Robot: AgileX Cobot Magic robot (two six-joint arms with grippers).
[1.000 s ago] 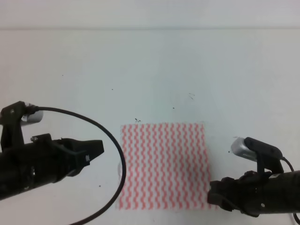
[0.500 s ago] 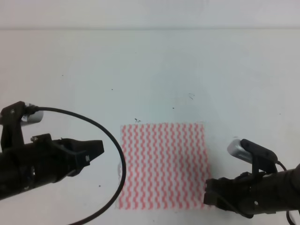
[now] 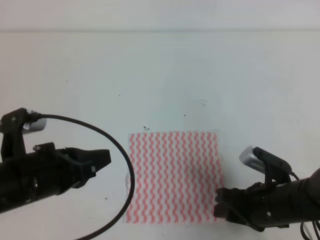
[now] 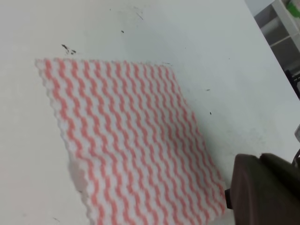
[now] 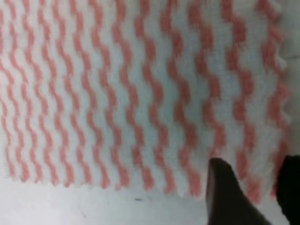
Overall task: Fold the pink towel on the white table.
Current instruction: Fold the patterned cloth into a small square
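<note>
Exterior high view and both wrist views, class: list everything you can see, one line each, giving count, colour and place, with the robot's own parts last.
pink towel: one, pink-red and white wavy stripes, lying flat and unfolded on the near middle of the table.
white table: one, plain white with a few tiny dark specks, filling most of the view.
left gripper: one, black, off the towel's left side, not touching it; a black cable loops beside it.
right gripper: one, black, at the towel's near right corner; the right wrist view shows its dark fingers apart over the cloth's edge.
</note>
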